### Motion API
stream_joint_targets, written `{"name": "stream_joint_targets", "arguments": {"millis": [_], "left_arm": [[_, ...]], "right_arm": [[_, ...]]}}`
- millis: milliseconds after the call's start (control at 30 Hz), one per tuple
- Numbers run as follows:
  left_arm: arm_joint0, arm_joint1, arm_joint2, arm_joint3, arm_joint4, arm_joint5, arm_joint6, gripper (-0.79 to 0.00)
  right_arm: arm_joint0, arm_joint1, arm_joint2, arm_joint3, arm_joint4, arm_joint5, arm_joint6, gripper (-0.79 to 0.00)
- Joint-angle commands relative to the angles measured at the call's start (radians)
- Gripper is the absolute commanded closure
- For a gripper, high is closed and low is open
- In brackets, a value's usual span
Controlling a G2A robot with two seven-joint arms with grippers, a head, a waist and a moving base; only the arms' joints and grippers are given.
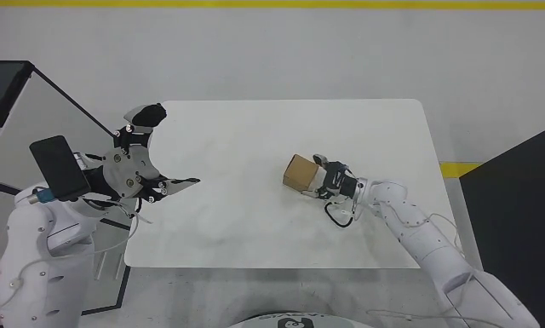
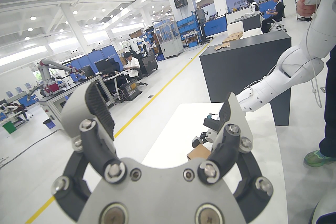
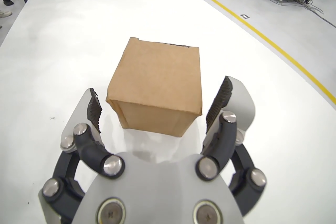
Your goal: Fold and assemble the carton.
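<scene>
R jaws open, carton [image 3: 155, 86] between.

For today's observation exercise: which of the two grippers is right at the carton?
The right gripper: its open fingers flank the carton; the left gripper is far off.

White table [image 1: 255, 132] on pale floor [image 1: 255, 55] crossed by a yellow line [image 1: 255, 2].

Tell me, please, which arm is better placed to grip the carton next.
Right, I think. The right gripper is open with a finger on either side of the carton. The left gripper, also open, hovers over the table's left edge, well away from it.
</scene>
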Motion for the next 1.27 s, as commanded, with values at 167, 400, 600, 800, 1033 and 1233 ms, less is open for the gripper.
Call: {"name": "stream_joint_targets", "arguments": {"millis": [167,400,600,800,1033,1233], "left_arm": [[0.0,0.0,0.0,0.0,0.0,0.0,0.0,-0.785],[0.0,0.0,0.0,0.0,0.0,0.0,0.0,-0.785],[0.0,0.0,0.0,0.0,0.0,0.0,0.0,-0.785],[0.0,0.0,0.0,0.0,0.0,0.0,0.0,-0.785],[0.0,0.0,0.0,0.0,0.0,0.0,0.0,-0.784],[0.0,0.0,0.0,0.0,0.0,0.0,0.0,-0.785]], "right_arm": [[-0.111,0.065,0.141,-0.187,0.027,-0.056,-0.03,-0.785],[-0.306,0.142,0.4,-0.414,0.134,-0.148,-0.029,-0.785],[-0.456,0.17,0.566,-0.549,0.253,-0.143,-0.005,-0.785],[-0.525,0.175,0.617,-0.605,0.335,-0.142,-0.005,-0.784],[-0.53,0.174,0.617,-0.608,0.349,-0.142,-0.004,-0.784],[-0.53,0.174,0.617,-0.608,0.349,-0.142,-0.004,-0.784]]}}
